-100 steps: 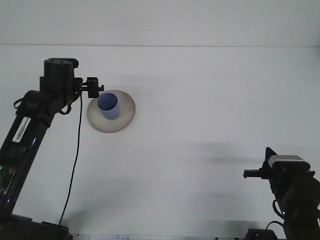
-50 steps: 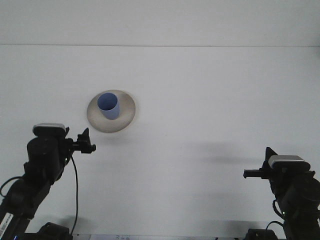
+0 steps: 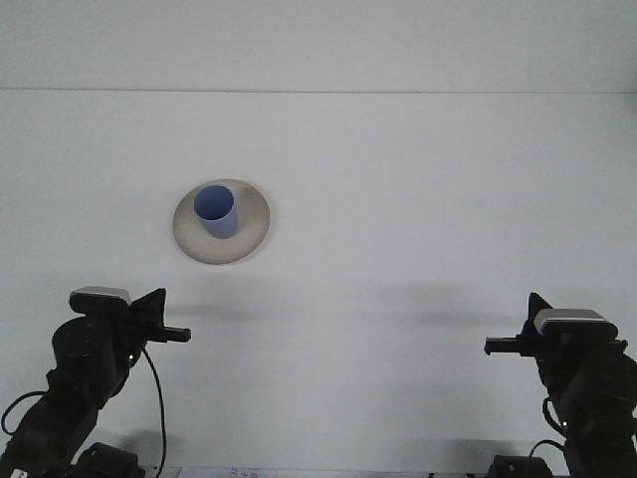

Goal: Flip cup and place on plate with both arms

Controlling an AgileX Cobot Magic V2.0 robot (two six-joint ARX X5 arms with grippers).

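We see the blue cup standing upright, mouth up, on the beige plate on the white table. We cannot tell how either arm's jaws stand.

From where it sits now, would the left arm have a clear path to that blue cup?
Probably yes. Only bare table lies between the left end effector and the blue cup standing on the plate.

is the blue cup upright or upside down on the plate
Upright: the blue cup stands on the plate with its open mouth facing up, the rim showing.
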